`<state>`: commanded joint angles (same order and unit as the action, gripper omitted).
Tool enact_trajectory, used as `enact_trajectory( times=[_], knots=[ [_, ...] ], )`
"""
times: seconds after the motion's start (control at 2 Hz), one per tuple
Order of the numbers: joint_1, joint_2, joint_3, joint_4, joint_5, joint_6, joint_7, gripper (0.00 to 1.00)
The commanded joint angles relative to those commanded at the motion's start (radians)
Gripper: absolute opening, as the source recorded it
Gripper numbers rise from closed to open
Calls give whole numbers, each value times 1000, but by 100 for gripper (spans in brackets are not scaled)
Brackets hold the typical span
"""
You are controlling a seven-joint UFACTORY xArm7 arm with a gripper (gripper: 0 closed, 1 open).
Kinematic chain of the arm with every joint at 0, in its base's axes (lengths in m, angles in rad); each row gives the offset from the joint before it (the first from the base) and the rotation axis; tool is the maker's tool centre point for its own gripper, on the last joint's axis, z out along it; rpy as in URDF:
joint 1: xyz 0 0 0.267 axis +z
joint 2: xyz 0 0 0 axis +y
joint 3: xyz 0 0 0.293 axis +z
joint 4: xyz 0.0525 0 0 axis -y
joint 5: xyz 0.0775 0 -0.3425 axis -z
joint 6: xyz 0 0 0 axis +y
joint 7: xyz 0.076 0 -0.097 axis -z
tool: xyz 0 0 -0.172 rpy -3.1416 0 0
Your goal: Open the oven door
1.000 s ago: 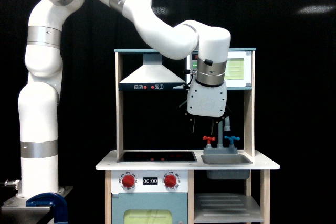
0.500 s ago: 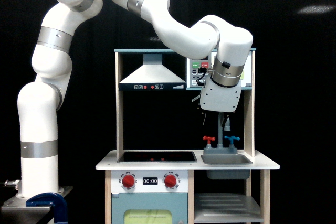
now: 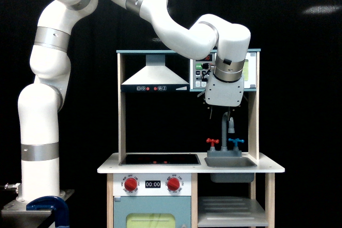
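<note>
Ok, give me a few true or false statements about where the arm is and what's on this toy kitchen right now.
1. The arm's wrist covers most of the oven door. True.
2. The gripper holds the sink tap. False: it hangs above the tap, apart from it.
3. Two red knobs flank the timer display. True.
4. A pot stands on the black hob. False: nothing stands on it.
5. The range hood sits on the exterior view's left of the oven door. True.
</note>
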<state>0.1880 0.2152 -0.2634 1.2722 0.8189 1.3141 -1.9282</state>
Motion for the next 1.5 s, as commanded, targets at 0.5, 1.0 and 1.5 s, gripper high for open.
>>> enact_trajectory(
  times=[0.5, 1.0, 1.5],
  knots=[
    [9, -2, 74, 111, -13, 20, 142, 100],
    [31, 7, 145, 234, -30, 34, 291, 100],
    [31, 49, 205, 375, -50, 63, 405, 100]
  ],
)
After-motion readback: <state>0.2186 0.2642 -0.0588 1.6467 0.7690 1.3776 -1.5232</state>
